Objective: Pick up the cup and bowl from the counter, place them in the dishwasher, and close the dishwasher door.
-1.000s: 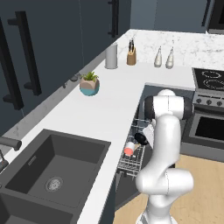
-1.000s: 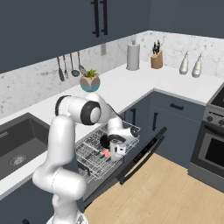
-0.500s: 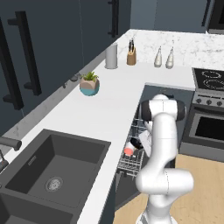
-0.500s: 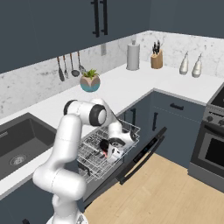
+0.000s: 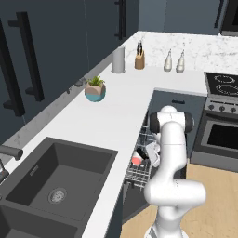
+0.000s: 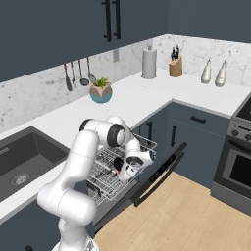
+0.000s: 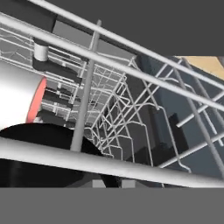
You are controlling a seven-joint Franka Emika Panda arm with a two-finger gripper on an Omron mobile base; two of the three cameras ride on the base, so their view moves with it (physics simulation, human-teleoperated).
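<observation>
Coral-and-white cup lies on its side in the silver wire rack of the dishwasher, red rim showing in the left base view and at the left of the hand view. Black bowl is held by the gripper at the same rack, just beside the cup; in the hand view its dark curve fills the lower left behind the rack wires.

Gripper is low over the rack's front edge, above cup and bowl; its fingertips cannot be made out, but its jaws are apart, with the black bowl's rim between them. Compared with a second ago, the hand has dropped lower and the elbow has folded further down.

Dishwasher door hangs open, tilted down toward the wooden floor. On the white marbled counter stand a plant pot, a grey canister, a knife block and two white bottles. Dark sink lies at the near left; steel oven at the right.
</observation>
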